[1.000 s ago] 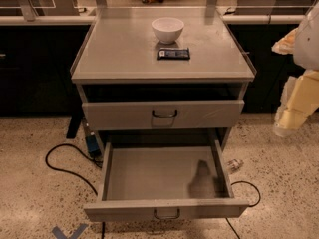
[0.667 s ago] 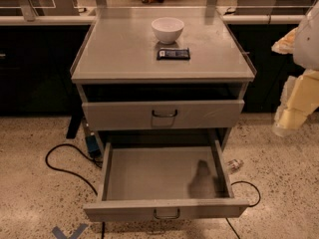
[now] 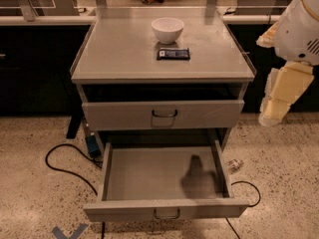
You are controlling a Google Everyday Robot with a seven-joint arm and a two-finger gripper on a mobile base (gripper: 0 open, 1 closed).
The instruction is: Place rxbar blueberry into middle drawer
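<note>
The rxbar blueberry (image 3: 173, 54), a flat dark blue bar, lies on the grey cabinet top (image 3: 114, 54), just in front of the white bowl. The middle drawer (image 3: 164, 209) is pulled wide open below, and nothing lies in it; only a shadow falls on its floor. My gripper (image 3: 271, 117) hangs at the right of the cabinet, beside its right edge, pointing down well above the height of the cabinet top. It is well apart from the bar and holds nothing that I can see.
A white round bowl (image 3: 167, 29) stands at the back centre of the top. The upper drawer front (image 3: 163, 114) is closed. On the floor are black cables (image 3: 65, 164), a blue object (image 3: 92, 146) at the left, and a small clear bottle (image 3: 233, 164) at the right.
</note>
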